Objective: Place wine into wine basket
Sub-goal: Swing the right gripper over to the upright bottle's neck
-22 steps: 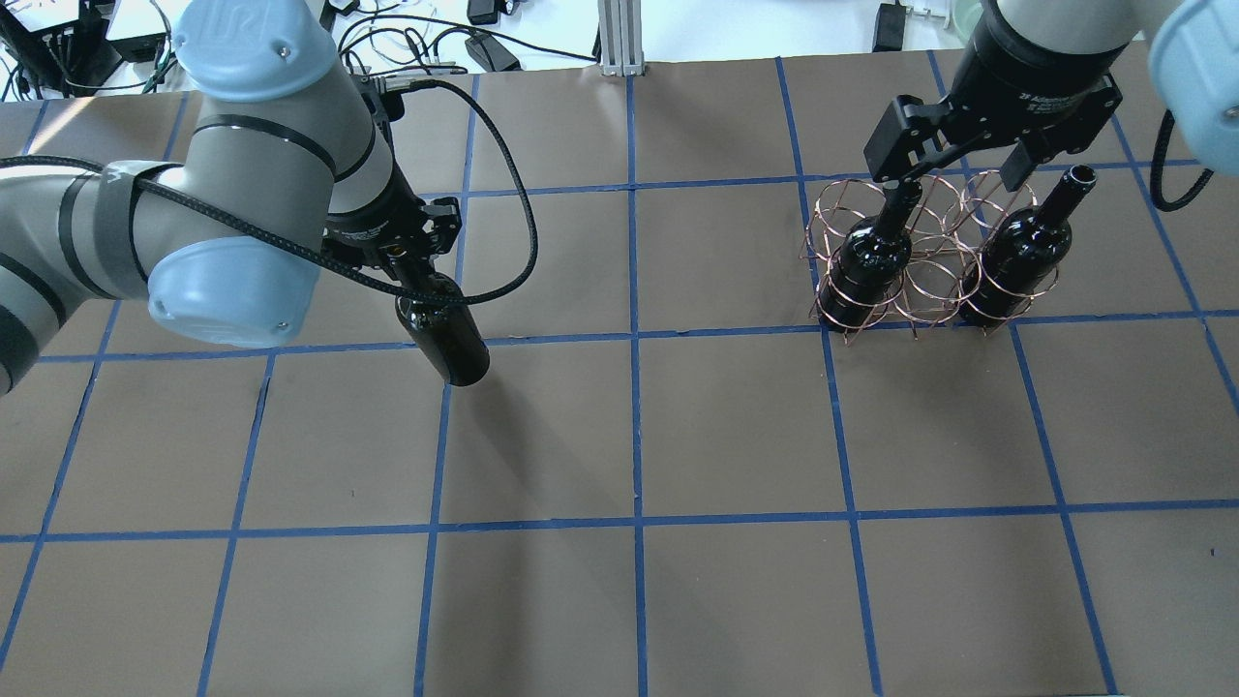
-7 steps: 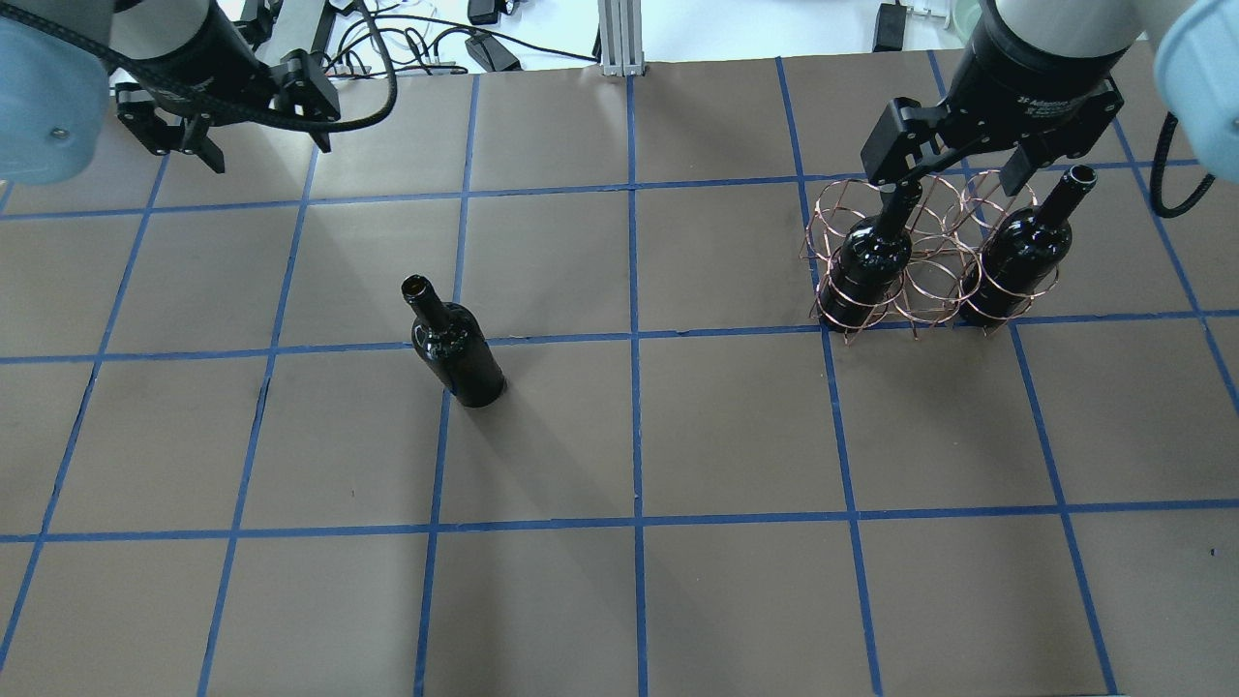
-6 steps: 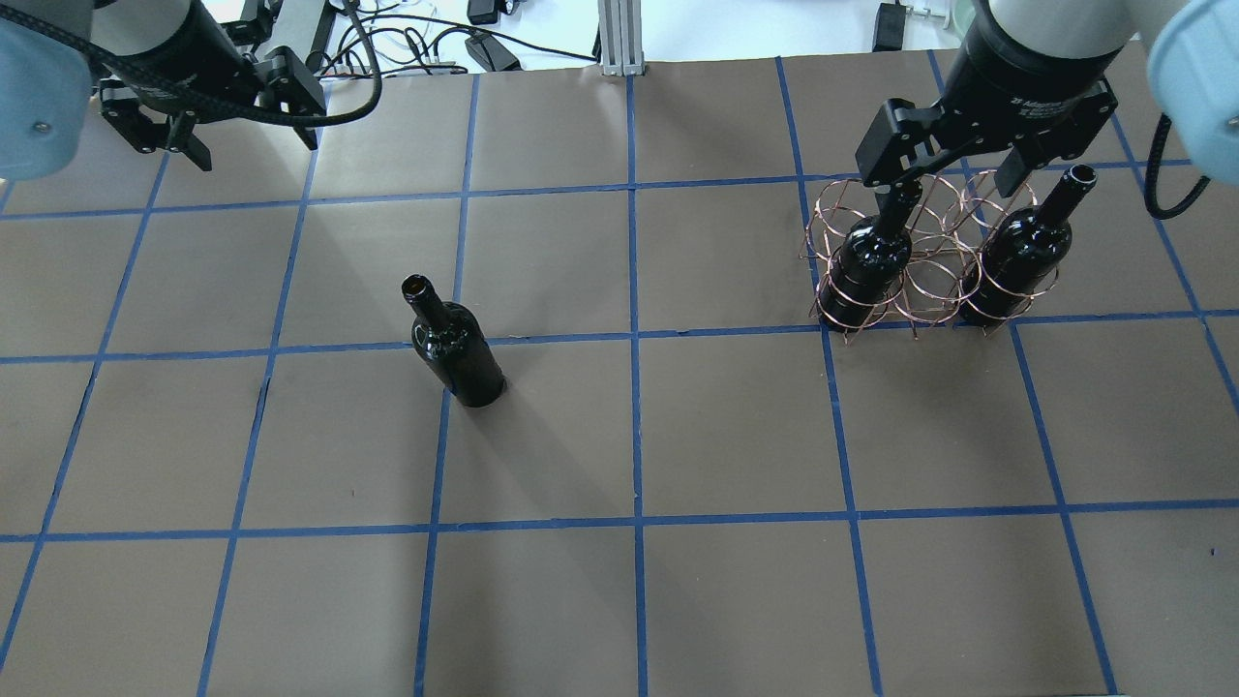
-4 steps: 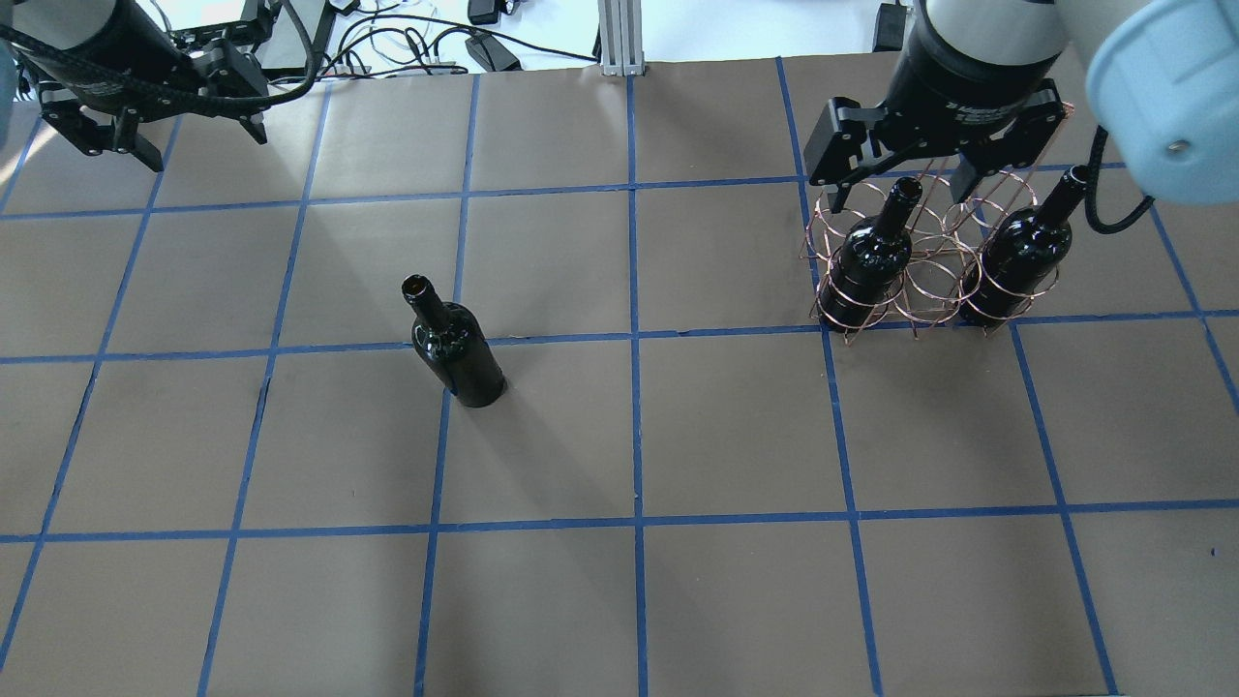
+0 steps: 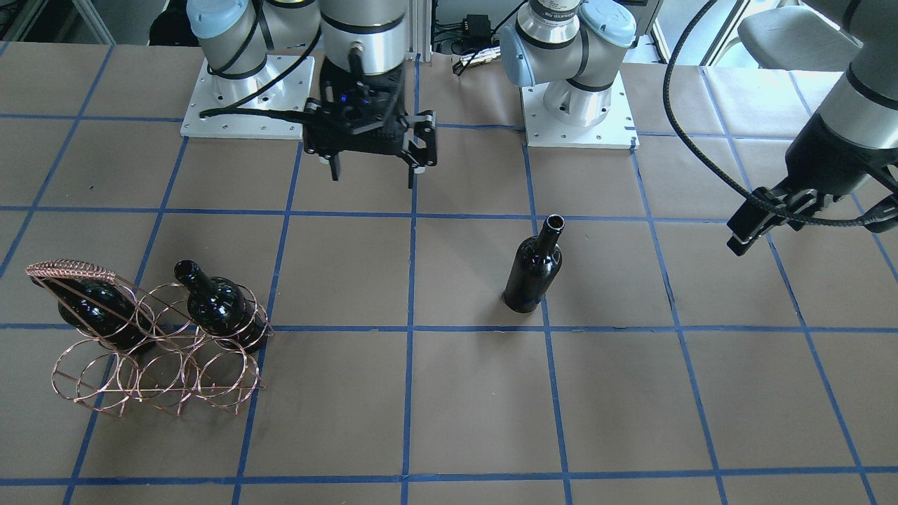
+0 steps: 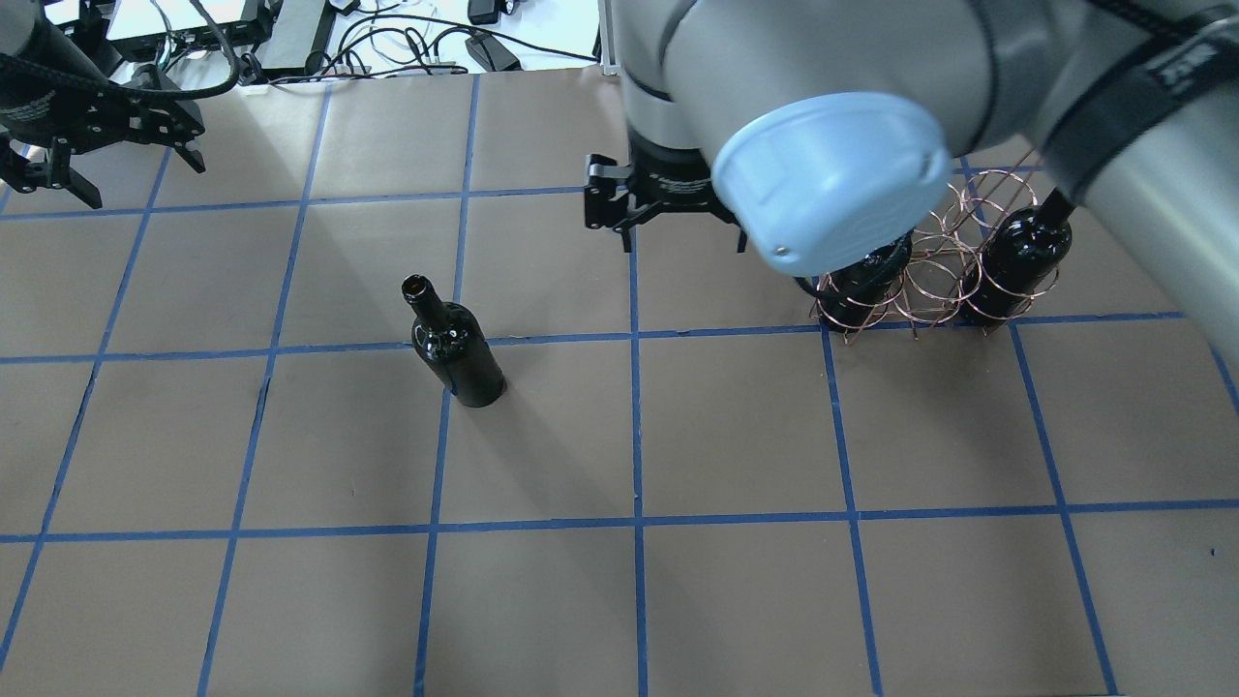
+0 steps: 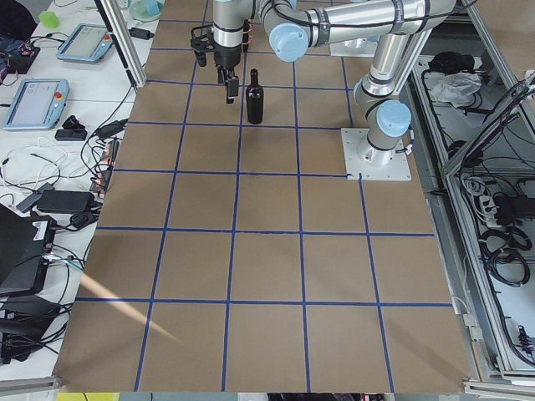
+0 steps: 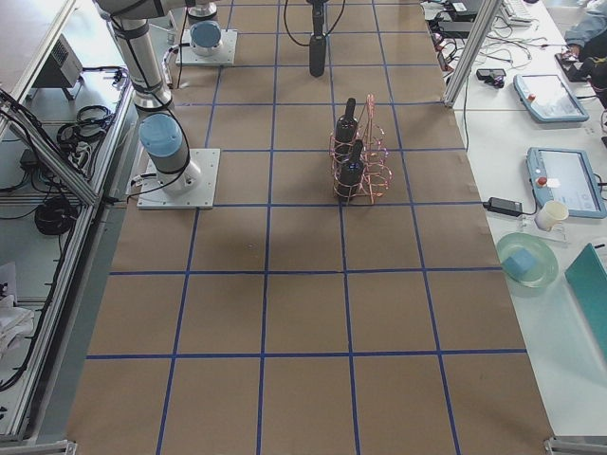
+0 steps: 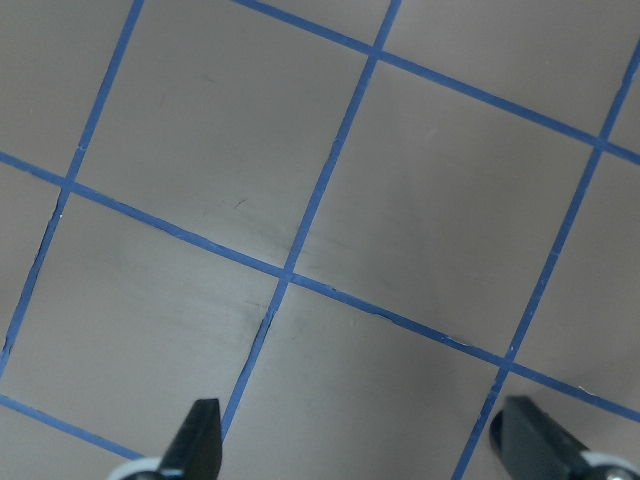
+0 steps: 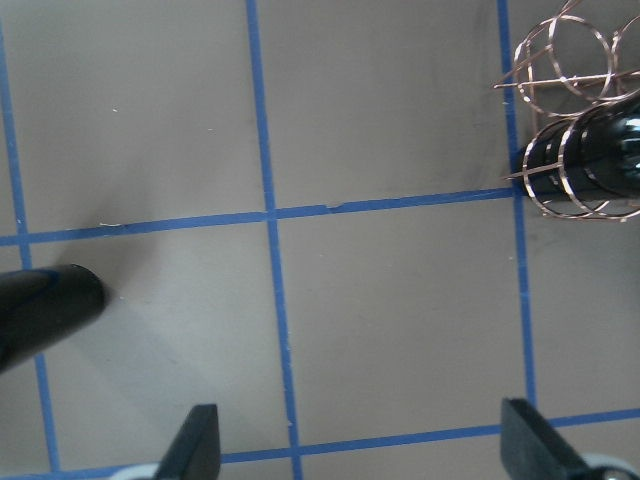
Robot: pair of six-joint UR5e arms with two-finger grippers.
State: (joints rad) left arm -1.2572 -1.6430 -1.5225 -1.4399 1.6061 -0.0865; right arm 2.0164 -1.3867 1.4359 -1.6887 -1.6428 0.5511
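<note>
While I watch from the console, the free wine bottle point(image 6: 453, 344) stands upright on its base on the brown-papered table point(image 6: 736, 436), its long axis vertical and its open mouth pointing straight up; it only looks slanted in the overhead view because of the camera angle. Its base sits just beside a crossing of the blue tape lines point(image 6: 636, 426), in the robot's left half of the table. The right gripper point(image 5: 374, 175) hangs above the table closer to the robot's base than the bottle, with its jaws spread wide and nothing between them. From there the bottle lies toward the robot's left and farther out, well apart; my right wrist camera catches only its dark base at the frame's left edge. The left gripper point(image 6: 144, 184) hovers over the far left of the table, likewise released and empty, also well clear of the bottle. The wine basket point(image 5: 151, 365) stands at the robot's right, with two other bottles point(image 5: 223, 308) in the end rings of the row nearer the robot.
</note>
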